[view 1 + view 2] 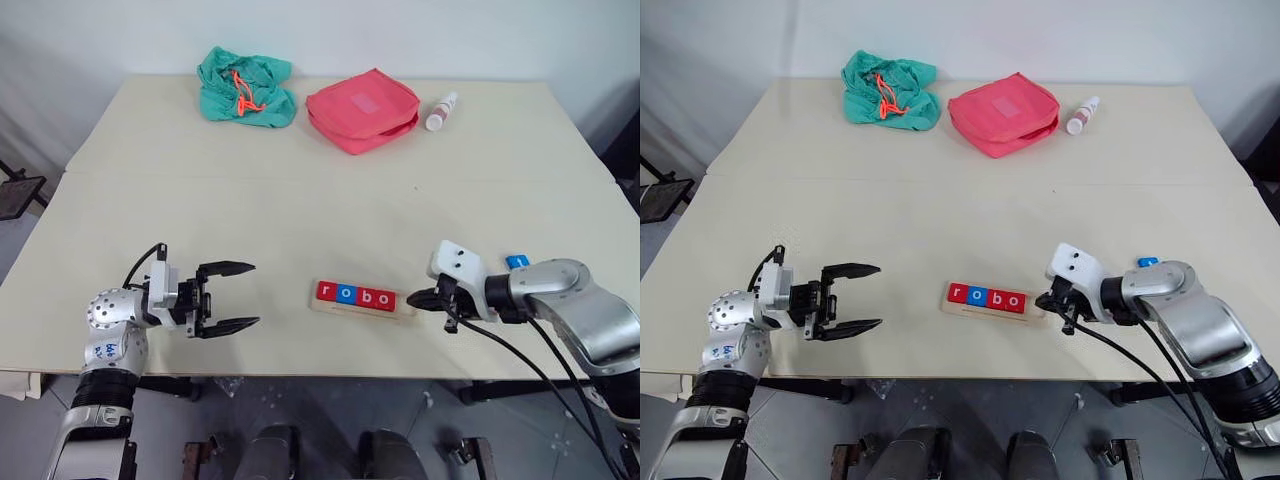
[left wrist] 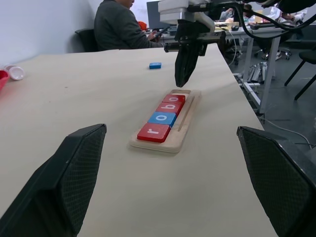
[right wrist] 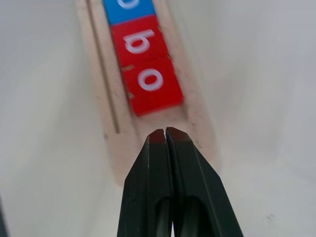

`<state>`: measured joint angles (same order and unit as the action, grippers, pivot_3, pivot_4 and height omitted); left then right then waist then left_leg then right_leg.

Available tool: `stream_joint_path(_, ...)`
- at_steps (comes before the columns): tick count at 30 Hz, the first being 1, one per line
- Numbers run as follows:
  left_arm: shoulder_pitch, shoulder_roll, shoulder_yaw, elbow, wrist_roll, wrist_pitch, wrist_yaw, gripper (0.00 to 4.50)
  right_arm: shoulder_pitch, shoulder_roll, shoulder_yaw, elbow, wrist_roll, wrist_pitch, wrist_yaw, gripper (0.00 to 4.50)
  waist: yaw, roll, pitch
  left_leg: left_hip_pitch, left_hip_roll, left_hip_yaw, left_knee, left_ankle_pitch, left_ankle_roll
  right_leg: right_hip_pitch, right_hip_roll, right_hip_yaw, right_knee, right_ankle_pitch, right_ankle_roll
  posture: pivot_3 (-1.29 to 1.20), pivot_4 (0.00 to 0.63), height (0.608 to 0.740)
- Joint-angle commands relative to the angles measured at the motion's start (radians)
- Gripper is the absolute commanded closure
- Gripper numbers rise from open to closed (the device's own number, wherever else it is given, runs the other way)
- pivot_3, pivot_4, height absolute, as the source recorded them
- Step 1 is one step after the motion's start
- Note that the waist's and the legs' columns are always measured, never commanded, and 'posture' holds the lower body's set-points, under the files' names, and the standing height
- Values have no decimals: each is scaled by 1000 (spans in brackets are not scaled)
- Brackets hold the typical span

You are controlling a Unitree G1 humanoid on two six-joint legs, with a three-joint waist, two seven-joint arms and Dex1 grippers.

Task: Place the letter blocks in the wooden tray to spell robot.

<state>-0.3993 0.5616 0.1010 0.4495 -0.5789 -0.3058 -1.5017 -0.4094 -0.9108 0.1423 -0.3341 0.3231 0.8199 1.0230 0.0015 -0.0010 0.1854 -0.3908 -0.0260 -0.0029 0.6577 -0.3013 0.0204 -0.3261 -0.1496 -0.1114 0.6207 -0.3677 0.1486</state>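
Pale tabletop (image 1: 300,210) runs from wall to front edge, with a green cloth bundle (image 1: 246,88), a red pouch (image 1: 362,109) and a small white bottle (image 1: 441,111) along the far side. Near the front edge lies the wooden tray (image 1: 361,306), holding four letter blocks (image 1: 355,295) that read r, o, b, o: red, blue, red, red. The slot at the tray's right end is bare. The fifth block, a blue tile (image 1: 517,262), sits on the table beyond the right forearm, well apart from the tray.

The right gripper (image 1: 416,298) hovers just over that bare end of the tray with its two black fingers pressed together, holding nothing. The left gripper (image 1: 236,296) hangs level to the left of the tray, fingers spread wide and empty.

To my eye the word lacks only its last letter. The next move calls for the right arm to swing back to the blue tile, part its fingers, pinch it, and seat it against the last red block.
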Motion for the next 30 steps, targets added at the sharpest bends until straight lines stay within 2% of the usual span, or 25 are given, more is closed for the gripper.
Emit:
stream_joint_path(1, -18, -3, 5, 7, 1, -12, -73, 0, 39, -16, -94, -61, 48, 5, -7, 4441, 2, 0, 0, 0, 0, 0, 0, 0, 0, 0, 0, 0, 0, 0, 0, 0, 150, 740)
stream_joint_path(5, -25, -7, 3, 14, 0, -11, -78, 0, 176, 47, -282, -72, 103, -85, -52, 4441, 8, 0, 0, 0, 0, 0, 0, 0, 0, 1, 0, 0, 0, 0, 0, 0, 150, 740)
stream_joint_path(10, -33, -6, 4, 29, 0, -12, -87, 0, 388, 108, -474, -46, 89, -190, -117, 4441, 23, 0, 0, 0, 0, 0, 0, 0, 0, 1, 0, -1, 0, 0, 0, 0, 150, 740)
stream_joint_path(13, -40, -6, 3, 38, 2, -11, -89, 0, 445, 157, -556, -6, 72, -222, -207, 3892, 23, 0, 0, 0, -1, 1, 1, 0, 0, 1, 0, 0, 0, 0, 0, 0, 150, 740)
stream_joint_path(18, -65, -16, -3, 63, 7, -14, -92, 0, 550, 225, -671, 26, 60, -299, -288, 2244, 24, 0, 0, 1, 0, 1, 1, 0, 0, 1, 0, 0, 0, 0, 0, 0, 150, 740)
stream_joint_path(24, -83, -26, -10, 78, 9, -14, -102, 0, 551, 275, -709, 43, 68, -302, -389, 84, 19, 0, 0, 2, 0, 2, 0, 0, 0, 1, 0, 0, 0, 0, 0, 0, 150, 740)
stream_joint_path(30, -83, -26, -13, 69, 6, -9, -106, 0, 498, 274, -699, 108, 72, -314, -424, 30, 20, 0, 0, 2, 0, 3, 0, 0, 0, 1, 0, 1, 0, 0, 0, 0, 150, 740)
